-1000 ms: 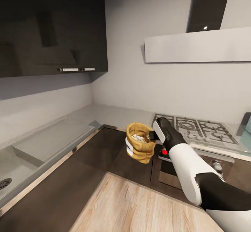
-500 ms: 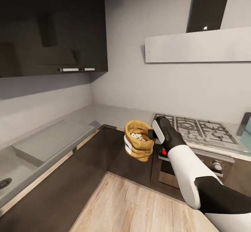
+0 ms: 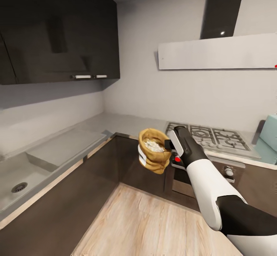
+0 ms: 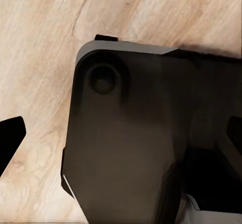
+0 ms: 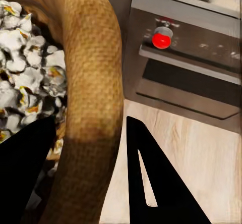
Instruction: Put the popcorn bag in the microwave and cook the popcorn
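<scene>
Gripping: right gripper (image 3: 167, 146) pinches the popcorn bag (image 3: 154, 156) by its rolled rim
Left gripper: state cannot be told
Bag: aloft before the oven (image 3: 215, 175)
Handling: soft, light, spill-prone; keep upright

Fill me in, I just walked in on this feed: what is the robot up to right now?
The right gripper is carrying the popcorn bag in the air by its rim, over the wooden floor in front of the dark cabinets. White popcorn fills the bag. The gas hob is just behind it, and a pale mint-blue microwave sits at the far right edge.
</scene>
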Robot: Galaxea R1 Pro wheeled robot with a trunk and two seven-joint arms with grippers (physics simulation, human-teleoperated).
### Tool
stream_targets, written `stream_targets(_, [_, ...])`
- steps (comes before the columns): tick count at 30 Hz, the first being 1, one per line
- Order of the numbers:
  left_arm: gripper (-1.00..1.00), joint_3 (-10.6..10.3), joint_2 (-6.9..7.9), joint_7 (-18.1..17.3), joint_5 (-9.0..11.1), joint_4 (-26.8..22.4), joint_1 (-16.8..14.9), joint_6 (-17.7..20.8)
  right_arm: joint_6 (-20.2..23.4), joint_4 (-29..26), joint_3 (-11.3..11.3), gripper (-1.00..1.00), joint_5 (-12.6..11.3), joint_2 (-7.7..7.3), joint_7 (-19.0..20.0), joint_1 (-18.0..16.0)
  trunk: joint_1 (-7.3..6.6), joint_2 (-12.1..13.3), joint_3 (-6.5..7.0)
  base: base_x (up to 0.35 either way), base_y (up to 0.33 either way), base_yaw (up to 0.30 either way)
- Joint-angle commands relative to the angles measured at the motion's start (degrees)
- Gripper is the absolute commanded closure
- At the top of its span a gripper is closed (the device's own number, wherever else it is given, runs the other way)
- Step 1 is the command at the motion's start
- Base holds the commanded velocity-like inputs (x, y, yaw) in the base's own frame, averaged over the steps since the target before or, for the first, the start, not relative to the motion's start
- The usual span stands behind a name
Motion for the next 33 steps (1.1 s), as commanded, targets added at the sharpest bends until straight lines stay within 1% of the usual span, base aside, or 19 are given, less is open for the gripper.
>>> stream_targets(1, [-1.0, 0.04, -0.02, 0.08, 0.41, -0.08, 0.02, -0.1, 0.14, -0.04, 0.08, 1.0, -0.63, -0.09, -0.56, -0.04, -0.03, -0.05, -0.07, -0.317, 0.0, 0.0])
stream_targets(7, [-1.0, 0.04, -0.02, 0.08, 0.41, -0.06, 0.02, -0.1, 0.14, -0.04, 0.06, 1.0, -0.63, -0.23, -0.56, -0.04, -0.03, -0.05, -0.07, -0.317, 0.0, 0.0])
stream_targets(15, [-1.0, 0.04, -0.02, 0.08, 0.41, -0.06, 0.02, -0.1, 0.14, 0.37, 0.06, 1.0, -1.26, -0.54, -0.56, -0.04, -0.03, -0.05, -0.07, -0.317, 0.0, 0.0])
stream_targets(18, [-1.0, 0.04, -0.02, 0.08, 0.41, -0.06, 0.02, -0.1, 0.14, 0.83, 0.06, 1.0, -1.27, -1.84, -0.56, -0.04, -0.03, -0.05, -0.07, -0.317, 0.0, 0.0])
stream_targets(20, [-1.0, 0.04, -0.02, 0.08, 0.41, -0.06, 0.02, -0.1, 0.14, 0.98, 0.06, 1.0, -1.42, -2.99, -0.51, 0.0, -0.03, -0.05, -0.07, -0.317, 0.0, 0.0])
stream_targets(25, [-1.0, 0.04, -0.02, 0.08, 0.41, -0.06, 0.02, -0.1, 0.14, 3.39, 0.06, 1.0, -1.48, -4.57, -0.51, -0.01, -0.03, -0.05, -0.06, -0.317, 0.0, -0.014])
stream_targets(27, [-1.0, 0.04, -0.02, 0.08, 0.41, -0.06, 0.02, -0.1, 0.14, 4.49, -0.01, 1.0, -1.43, -5.1, -0.54, -0.01, -0.03, -0.05, -0.02, -0.317, 0.0, -0.175])
stream_targets(30, [-1.0, 0.04, 0.04, 0.08, 0.39, -0.06, 0.02, -0.1, 0.14, 5.11, 0.0, 1.0, -1.47, -6.8, -0.43, 0.18, -0.03, -0.05, 0.07, -0.257, 0.0, -0.248])
stream_targets(33, [-1.0, 0.03, 0.06, 0.08, 0.37, -0.07, 0.02, -0.1, 0.14, 6.45, -0.02, 1.0, -1.5, -8.02, -0.28, 0.26, -0.03, -0.05, 0.16, -0.063, 0.0, -0.263])
